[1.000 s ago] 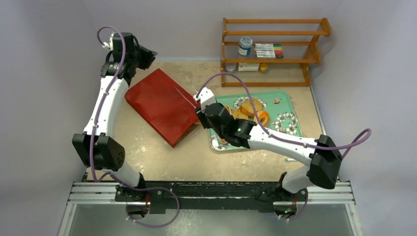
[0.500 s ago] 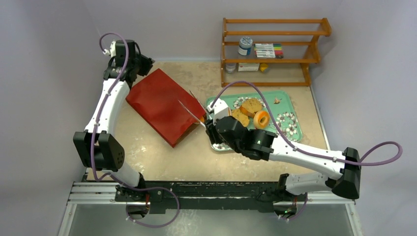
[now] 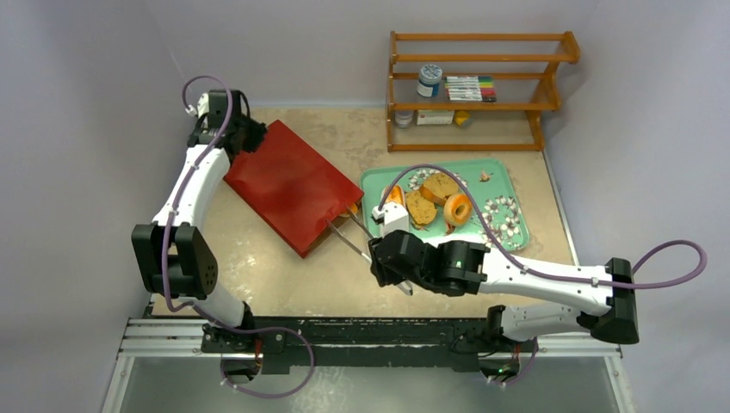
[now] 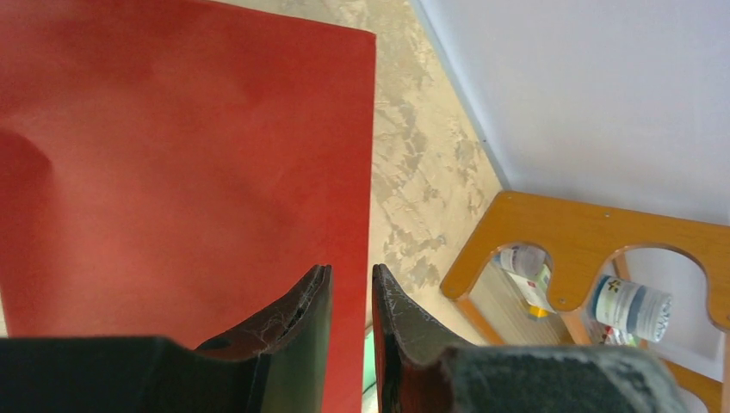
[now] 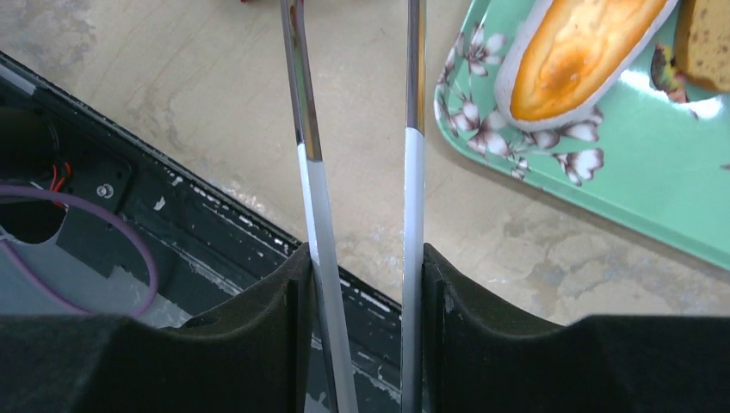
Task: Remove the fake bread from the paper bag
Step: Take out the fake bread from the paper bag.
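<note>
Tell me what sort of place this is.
Probably a robot lab test cell, not a real kitchen: two robot arms bolted to a metal rail at a plain-walled table, toy bread on a floral tray, and a small wooden shelf.

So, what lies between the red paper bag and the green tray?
Metal tongs, held in the right end effector, cross the table between paper bag and tray; the top view shows this.
</note>
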`<action>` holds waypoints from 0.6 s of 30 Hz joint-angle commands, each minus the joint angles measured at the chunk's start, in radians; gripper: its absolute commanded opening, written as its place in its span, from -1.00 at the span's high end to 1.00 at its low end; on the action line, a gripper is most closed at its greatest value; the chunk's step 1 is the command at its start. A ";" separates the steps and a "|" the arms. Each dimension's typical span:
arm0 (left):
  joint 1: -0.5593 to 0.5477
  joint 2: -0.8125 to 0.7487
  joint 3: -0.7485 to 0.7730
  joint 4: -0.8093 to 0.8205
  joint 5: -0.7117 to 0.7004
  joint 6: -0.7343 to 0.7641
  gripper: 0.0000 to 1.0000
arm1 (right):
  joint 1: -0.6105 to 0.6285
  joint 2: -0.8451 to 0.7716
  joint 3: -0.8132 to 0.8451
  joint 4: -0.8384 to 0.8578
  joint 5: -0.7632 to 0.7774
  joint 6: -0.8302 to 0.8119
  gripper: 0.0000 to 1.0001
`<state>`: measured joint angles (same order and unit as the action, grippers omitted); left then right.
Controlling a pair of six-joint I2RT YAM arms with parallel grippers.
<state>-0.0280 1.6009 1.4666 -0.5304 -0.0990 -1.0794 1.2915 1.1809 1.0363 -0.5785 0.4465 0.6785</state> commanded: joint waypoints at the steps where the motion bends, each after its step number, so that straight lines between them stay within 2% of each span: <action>1: 0.012 -0.020 -0.024 0.048 -0.019 0.037 0.53 | 0.012 -0.048 -0.011 -0.054 -0.025 0.106 0.16; 18: 0.040 -0.041 -0.125 0.081 -0.059 0.037 0.54 | 0.014 0.033 -0.045 -0.062 -0.026 0.199 0.15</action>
<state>0.0021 1.6001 1.3575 -0.5022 -0.1360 -1.0542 1.3025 1.2037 0.9840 -0.6540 0.3969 0.8429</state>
